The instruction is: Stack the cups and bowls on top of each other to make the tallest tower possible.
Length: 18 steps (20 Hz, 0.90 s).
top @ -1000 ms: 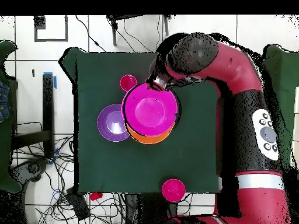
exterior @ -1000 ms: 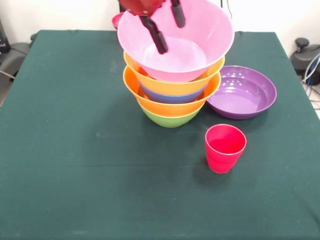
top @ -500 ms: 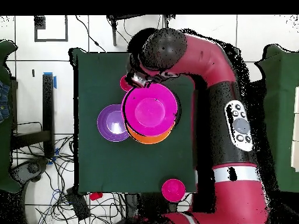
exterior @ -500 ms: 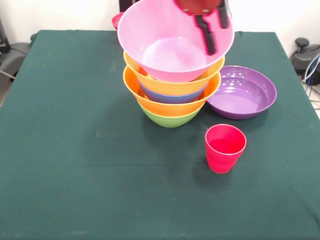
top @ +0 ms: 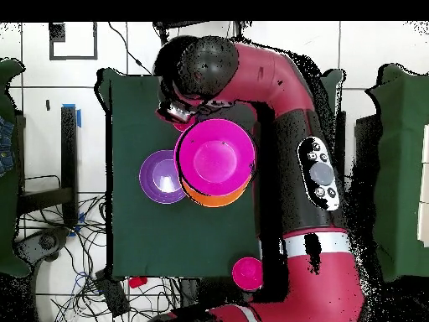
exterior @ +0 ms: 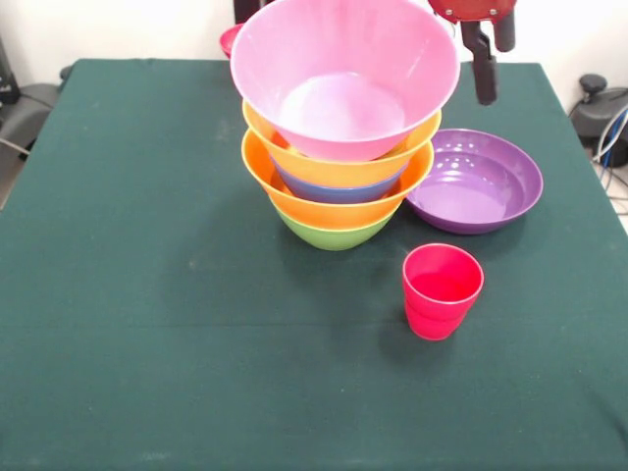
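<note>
Now the gripper (exterior: 488, 54) has swung clear of the pink bowl (exterior: 345, 74), travelling from above that bowl's hollow out past its rim, and it hangs high over the table (exterior: 147, 294) above the red cup. Its two dark fingers are fully open, and they carry nothing. I judge that the pink bowl is released and counts as placed, so the arm is free to fetch another piece.

The tower (exterior: 339, 167) stands mid-table, just beside the purple bowl. Counting it from the base up: one green bowl, one orange, one blue showing as a thin band, a second orange, and the pink on top, which makes five nested bowls.

Loose pieces: one wide purple bowl; one red cup (exterior: 442, 291) standing upright nearer the front, apart from both; and one small red bowl (exterior: 230, 39) peeking out behind the tower at the table's far edge. No green or light blue cup is visible from the front.
</note>
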Each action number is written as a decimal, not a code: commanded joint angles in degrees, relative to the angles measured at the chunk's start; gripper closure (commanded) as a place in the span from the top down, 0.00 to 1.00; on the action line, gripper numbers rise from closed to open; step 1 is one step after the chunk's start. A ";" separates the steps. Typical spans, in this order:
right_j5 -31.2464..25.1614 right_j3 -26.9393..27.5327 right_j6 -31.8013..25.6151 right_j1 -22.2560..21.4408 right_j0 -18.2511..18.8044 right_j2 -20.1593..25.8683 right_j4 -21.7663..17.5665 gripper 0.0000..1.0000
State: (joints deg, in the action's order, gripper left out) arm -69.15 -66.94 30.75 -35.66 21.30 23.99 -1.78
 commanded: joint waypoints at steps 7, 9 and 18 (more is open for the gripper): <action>16.34 -11.83 1.73 1.48 2.13 3.12 -3.73 1.00; 18.26 -13.89 2.31 1.49 2.05 2.93 -4.42 1.00; 21.17 -15.24 1.25 3.07 1.00 1.25 -8.80 1.00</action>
State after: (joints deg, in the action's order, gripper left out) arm -49.77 -75.95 30.75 -35.10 22.99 25.17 -4.72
